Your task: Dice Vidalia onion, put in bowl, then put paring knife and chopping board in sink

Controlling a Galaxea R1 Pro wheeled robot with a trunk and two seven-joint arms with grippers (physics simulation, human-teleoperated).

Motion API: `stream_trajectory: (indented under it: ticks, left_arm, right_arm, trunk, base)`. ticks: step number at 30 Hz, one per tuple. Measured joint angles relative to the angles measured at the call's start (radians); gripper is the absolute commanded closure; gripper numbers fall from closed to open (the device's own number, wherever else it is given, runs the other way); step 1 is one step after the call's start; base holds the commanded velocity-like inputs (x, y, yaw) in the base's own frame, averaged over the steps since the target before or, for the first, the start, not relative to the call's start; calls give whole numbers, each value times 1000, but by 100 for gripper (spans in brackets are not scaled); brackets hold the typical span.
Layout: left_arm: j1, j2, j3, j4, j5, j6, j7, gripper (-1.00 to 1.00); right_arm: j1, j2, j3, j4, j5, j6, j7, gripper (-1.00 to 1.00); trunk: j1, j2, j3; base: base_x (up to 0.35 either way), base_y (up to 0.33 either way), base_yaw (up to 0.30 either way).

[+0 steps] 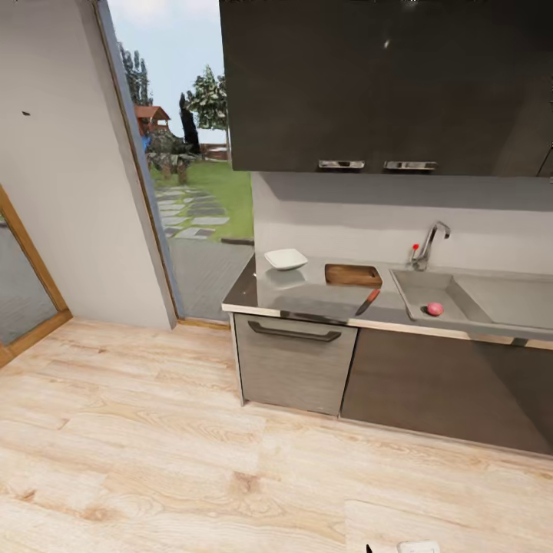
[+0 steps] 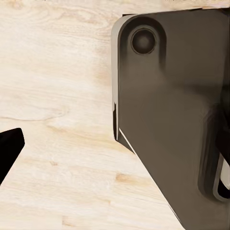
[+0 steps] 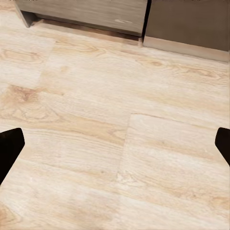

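White bowl (image 1: 286,259), chopping board (image 1: 353,275), paring knife (image 1: 368,302) on countertop (image 1: 307,296) — pink onion (image 1: 435,309) in sink (image 1: 438,288).

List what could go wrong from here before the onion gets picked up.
The knife lies at the countertop's front edge, its blade tip about at the lip; a bump from an arm could send it to the floor. The onion is round and sits low in the sink, so it may roll away from a hand closing on it.

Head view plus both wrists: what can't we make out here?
- Sink: head view, right part cut off by the edge.
- Paring knife: head view, too small for blade detail.
- Left end effector: left wrist view, one fingertip at the edge; opening unclear.
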Motion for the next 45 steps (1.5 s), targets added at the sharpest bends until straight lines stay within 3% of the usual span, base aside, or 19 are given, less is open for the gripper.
stream_trajectory:
  ticks: [10,18,26,32,33,36,45]
  left_arm:
    - [0,-5,-1,0,0,-1,-2,-100]
    - [0,-33,1,-4,1,-3,-7,-100]
    - [-1,-40,6,-25,1,-6,-6,-100]
    - [-1,-25,7,-148,0,-6,-5,-100]
    - [-1,-18,7,-211,0,-6,-3,-100]
    - [-1,-18,7,-280,0,-5,-1,-100]
    - [-1,-22,5,-330,-4,-5,0,-100]
  right_arm:
    - [0,-1,0,-1,0,0,0,-100]
    - [0,0,0,-1,0,0,0,-100]
    - [0,-1,-1,-1,0,0,0,-100]
    - [0,-2,0,-1,0,-1,0,-100]
    - [0,-2,0,-1,0,-1,0,-100]
    - [0,-2,-1,-1,0,-1,0,-100]
    - [0,-2,-1,-1,0,-1,-1,-100]
  trunk:
    - [0,0,13]
    - [0,0,23]
    - [0,0,35]
    - [0,0,44]
    - [0,0,46]
    - [0,0,49]
    - [0,0,54]
  base:
    - [0,0,0]
    - [0,0,0]
    - [0,0,0]
    - [0,0,0]
    - [0,0,0]
    - [37,-50,0]
    - [197,-220,-98]
